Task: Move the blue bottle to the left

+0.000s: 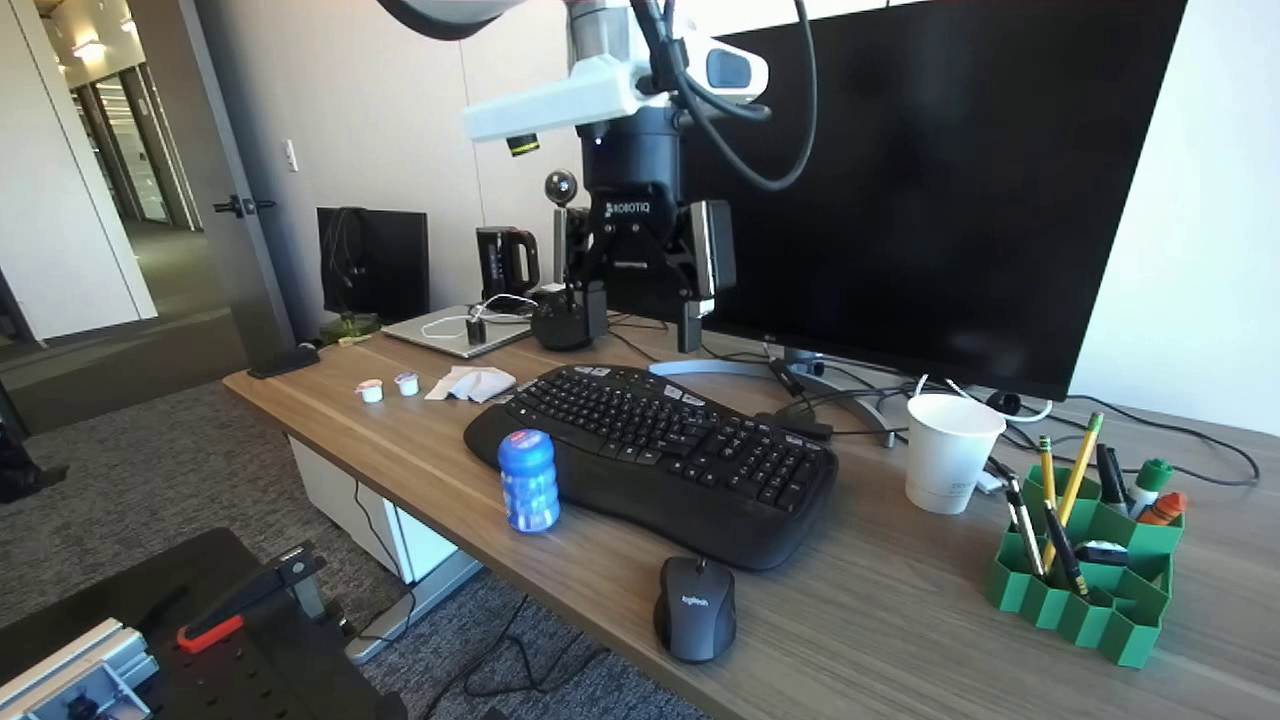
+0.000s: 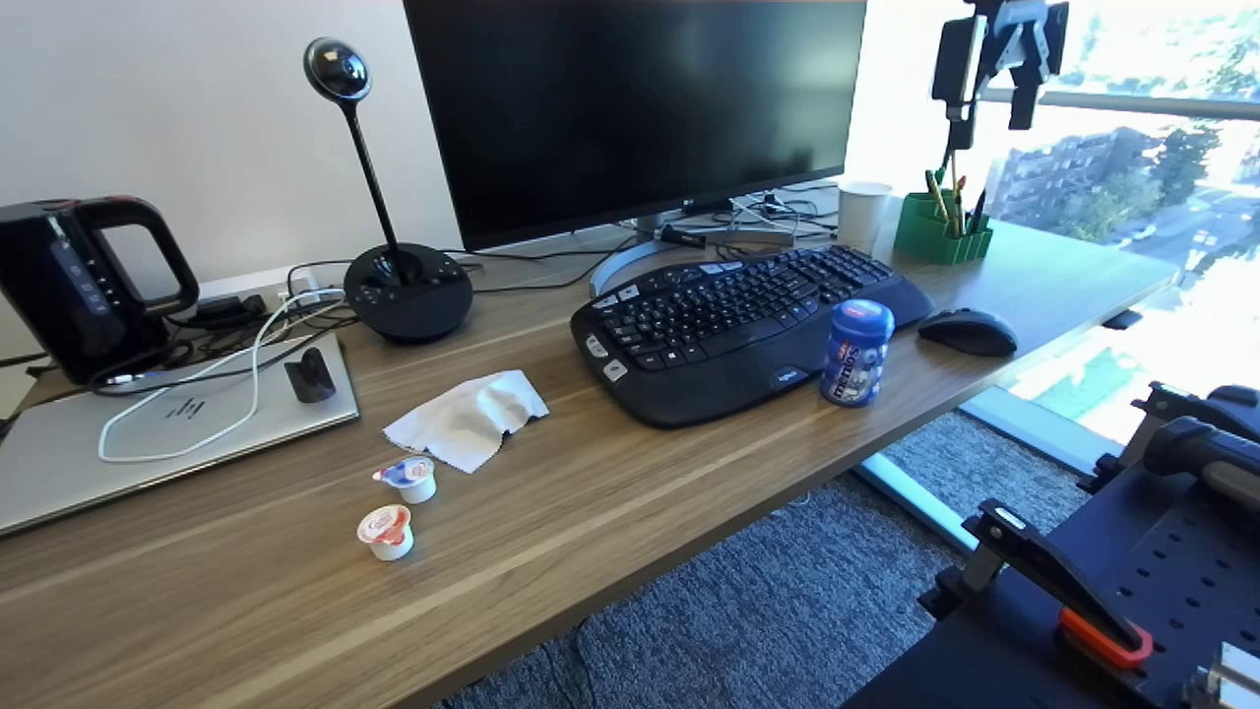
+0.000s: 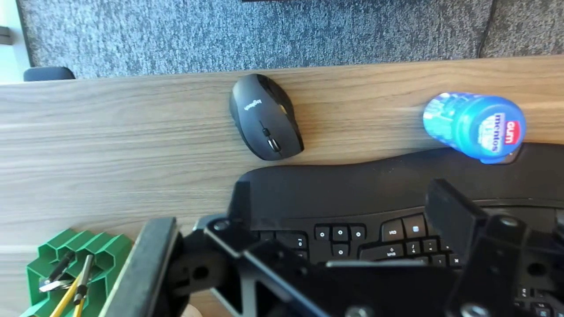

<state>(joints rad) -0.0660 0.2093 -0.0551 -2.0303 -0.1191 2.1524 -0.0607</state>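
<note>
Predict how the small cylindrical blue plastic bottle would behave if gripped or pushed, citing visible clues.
The small cylindrical blue plastic bottle probably feels stiff: its visible sides look undented. Its round blue lid reads gum, so it may be light for its size. Standing upright, taller than wide, it could tip if pushed high, then roll on its curved sides.

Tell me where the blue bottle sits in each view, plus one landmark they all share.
In an exterior view: the blue bottle is left of centre, below the middle.
In an exterior view: the blue bottle is right of centre, near middle height.
Wrist view: the blue bottle is far right, above the middle.
Shared landmark: the dark mouse.
</note>
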